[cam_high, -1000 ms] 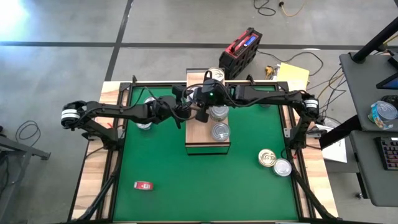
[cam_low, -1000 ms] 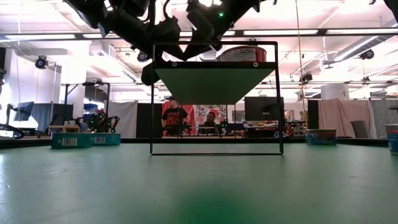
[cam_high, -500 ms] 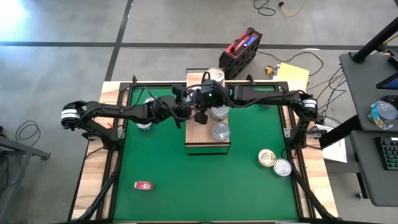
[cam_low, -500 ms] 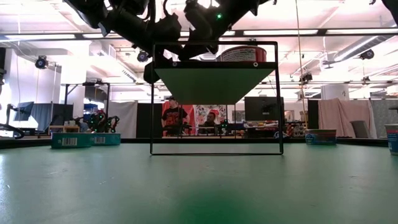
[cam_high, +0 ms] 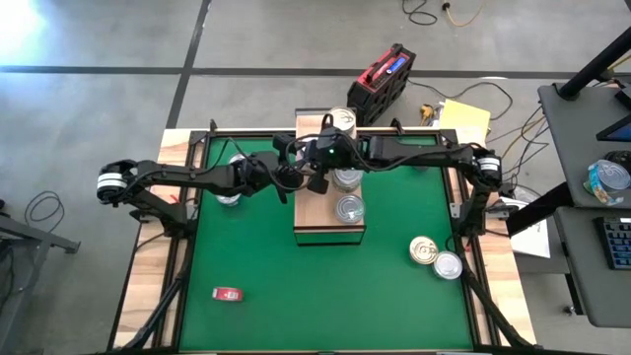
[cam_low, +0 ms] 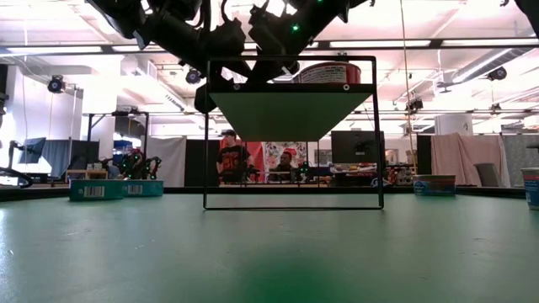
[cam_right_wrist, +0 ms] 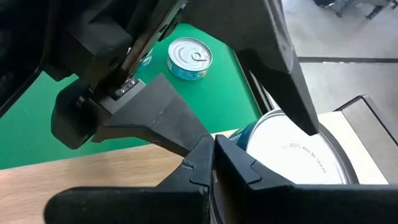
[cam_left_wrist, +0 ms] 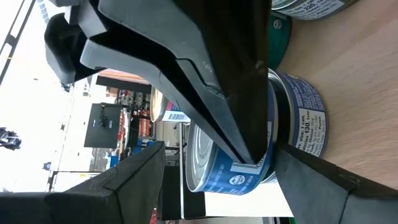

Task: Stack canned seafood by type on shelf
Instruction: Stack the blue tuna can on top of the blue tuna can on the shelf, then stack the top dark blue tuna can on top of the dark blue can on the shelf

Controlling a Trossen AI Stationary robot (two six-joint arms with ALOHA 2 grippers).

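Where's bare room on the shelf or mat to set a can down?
The shelf's near end, left of the nearest can, is bare. The mat is open between the red object and the two loose cans. Crowded: the shelf's far half, where both grippers meet over the cans.

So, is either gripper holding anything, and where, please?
Cannot tell: the left gripper straddles a blue tin on the shelf, contact unclear; right gripper shut, empty.
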